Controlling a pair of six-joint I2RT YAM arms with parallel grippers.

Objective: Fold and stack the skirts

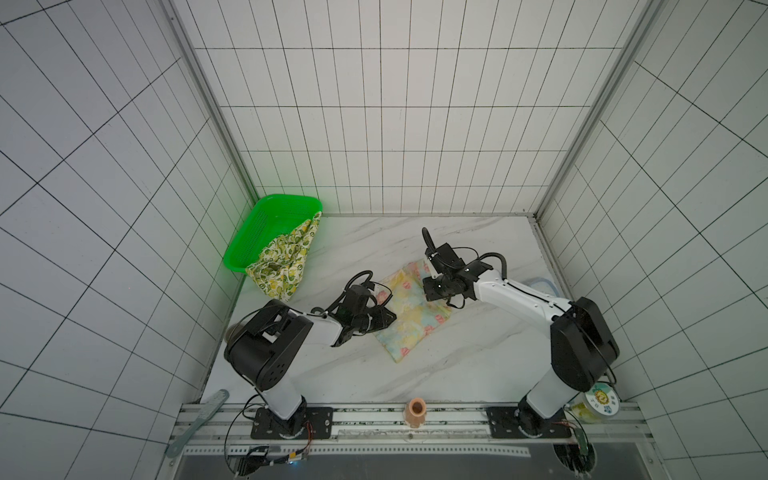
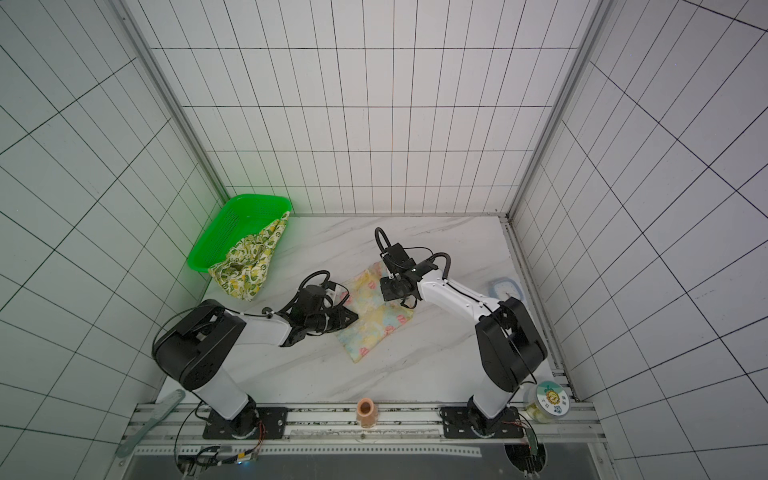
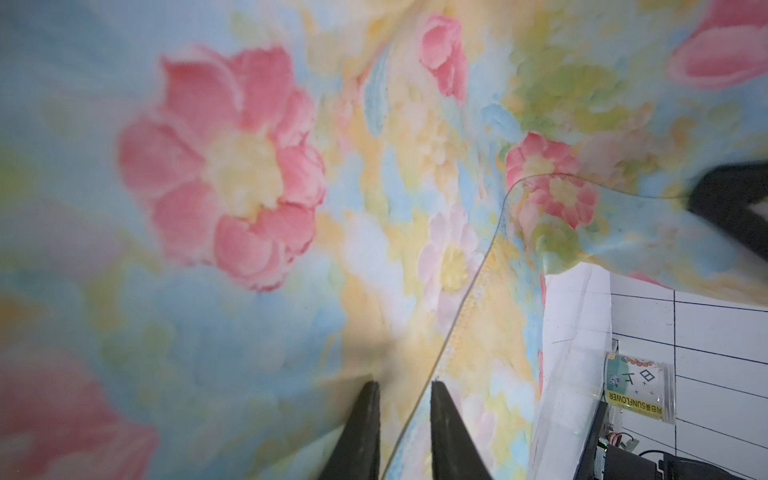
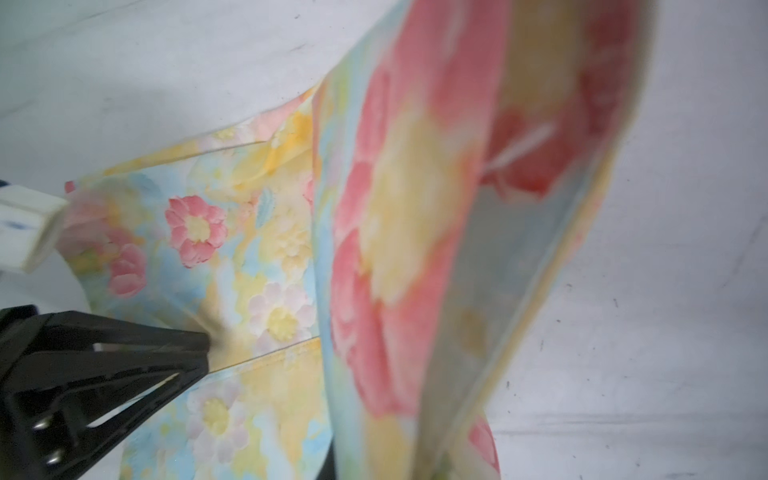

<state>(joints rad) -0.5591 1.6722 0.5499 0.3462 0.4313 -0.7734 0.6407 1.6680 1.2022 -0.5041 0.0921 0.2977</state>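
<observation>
- Floral skirt (image 1: 409, 316): centre of both top views, on table (image 1: 436, 374).
- Left gripper (image 3: 404, 388): part open at its edge.
- Right gripper (image 3: 715, 199): pinching its raised corner.
- Lemon skirt (image 1: 282, 266): left of centre, spilling from basket (image 1: 249, 237).

Floral skirt (image 2: 378, 328) on marble table (image 2: 415, 374)

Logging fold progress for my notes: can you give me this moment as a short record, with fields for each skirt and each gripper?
floral skirt: middle of table, one flap lifted
lemon skirt: unfolded, spilling from green basket onto table
left gripper: part open at floral skirt
right gripper: shut on floral skirt's raised flap
stack: not started
</observation>
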